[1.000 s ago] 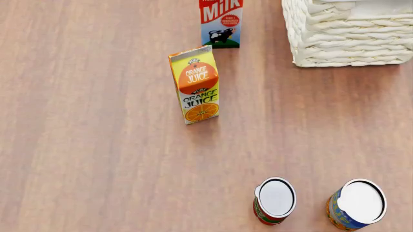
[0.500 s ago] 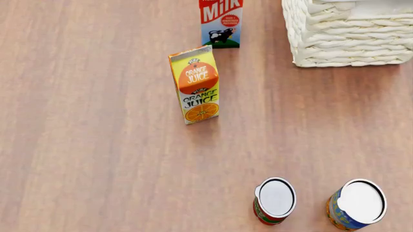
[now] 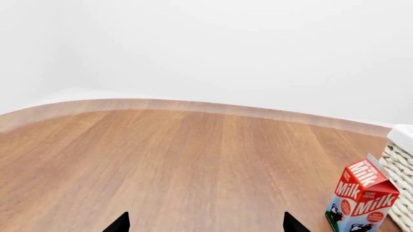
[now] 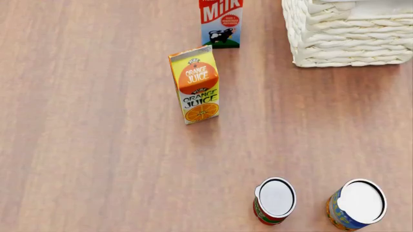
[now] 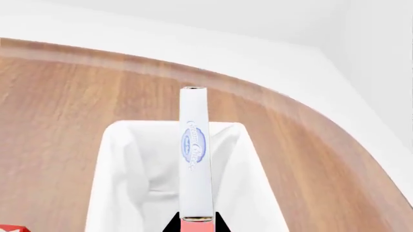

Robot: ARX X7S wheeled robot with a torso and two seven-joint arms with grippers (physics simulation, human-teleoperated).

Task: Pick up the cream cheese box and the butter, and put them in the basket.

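The cream cheese box (image 5: 194, 154), a thin white box with blue lettering and a reddish near end, stands edge-on between the fingers of my right gripper (image 5: 196, 226), which is shut on it. It hangs over the white cloth lining of the basket (image 5: 123, 193). The woven basket (image 4: 348, 38) sits at the head view's top right, and its corner (image 3: 401, 169) shows in the left wrist view. My left gripper (image 3: 206, 226) is open above bare wood, holding nothing. The butter is out of view. Neither gripper shows in the head view.
A milk carton (image 4: 221, 21) stands left of the basket, also seen as the milk carton (image 3: 360, 198). An orange juice carton (image 4: 195, 84) stands nearer the middle. Two cans (image 4: 275, 199) (image 4: 358, 203) stand at the front right. A red corner (image 5: 9, 228) shows beside the basket.
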